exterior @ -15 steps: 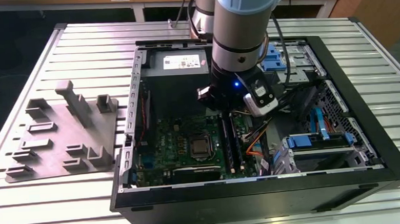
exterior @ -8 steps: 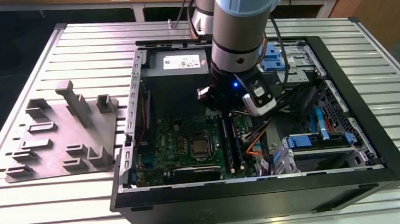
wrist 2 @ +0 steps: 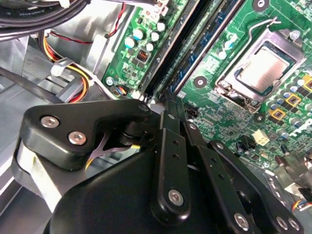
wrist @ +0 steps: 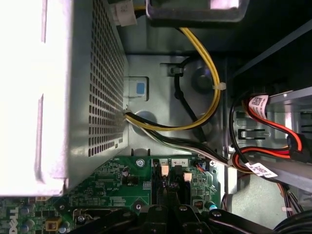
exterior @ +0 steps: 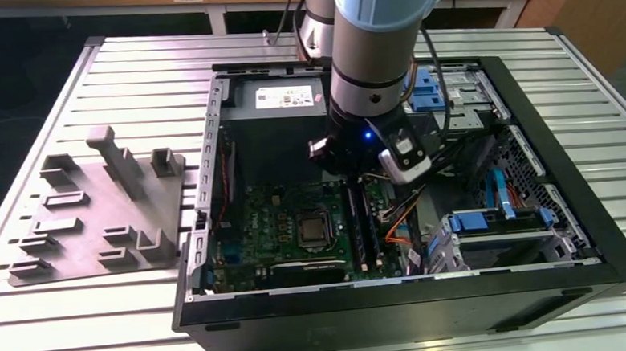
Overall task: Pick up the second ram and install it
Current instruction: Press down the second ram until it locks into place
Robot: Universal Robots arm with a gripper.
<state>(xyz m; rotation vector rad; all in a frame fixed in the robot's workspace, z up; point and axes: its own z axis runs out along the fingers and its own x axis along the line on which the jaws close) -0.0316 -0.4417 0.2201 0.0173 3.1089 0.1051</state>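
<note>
My gripper reaches down into the open computer case, over the motherboard. In both wrist views its fingers meet at a point, so the gripper is shut. The tips rest at one end of the long black memory slots. A thin dark strip lies in the slot in line with the tips and looks like the top edge of the second ram, though I cannot tell it from the rails for certain. Two white slot latches flank the gripper.
The silver processor sits in its socket beside the slots. The perforated power supply box and yellow, red and black cables crowd the slot end. A blue-tabbed drive cage stands at the exterior view's right. A grey slotted fixture lies outside the case.
</note>
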